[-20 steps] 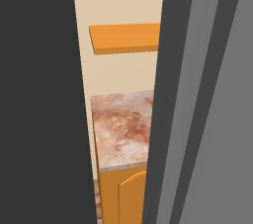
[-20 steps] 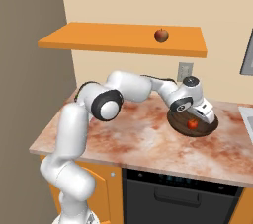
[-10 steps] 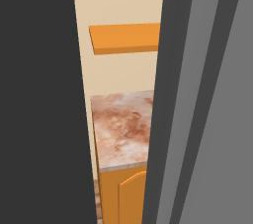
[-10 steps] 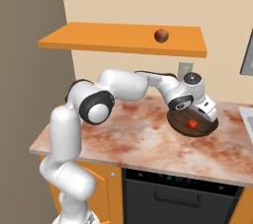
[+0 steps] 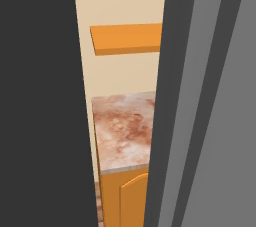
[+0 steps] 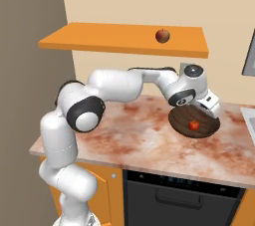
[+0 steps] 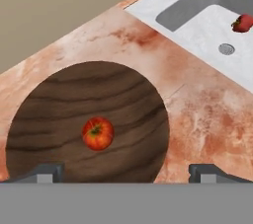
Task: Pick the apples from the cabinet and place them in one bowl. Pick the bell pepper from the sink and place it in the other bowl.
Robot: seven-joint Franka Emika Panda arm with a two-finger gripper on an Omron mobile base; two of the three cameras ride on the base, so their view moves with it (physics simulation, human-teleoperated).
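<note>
While one apple (image 7: 98, 132) lies in the dark wooden bowl (image 7: 59, 99) under the wide-open, empty gripper (image 7: 126, 171), the second apple (image 6: 162, 35) sits on the cabinet (image 6: 99, 38) and the bell pepper (image 7: 242, 22) in the sink (image 7: 197, 18) to the right.

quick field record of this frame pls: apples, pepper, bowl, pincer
apple in bowl: one, resting in the dark wooden bowl on the counter
apple on shelf: one, on the orange cabinet
pepper: in the sink, near a drain
pincer: open, above the bowl, holding nothing
done: one apple placed; second apple and pepper not yet moved
</note>
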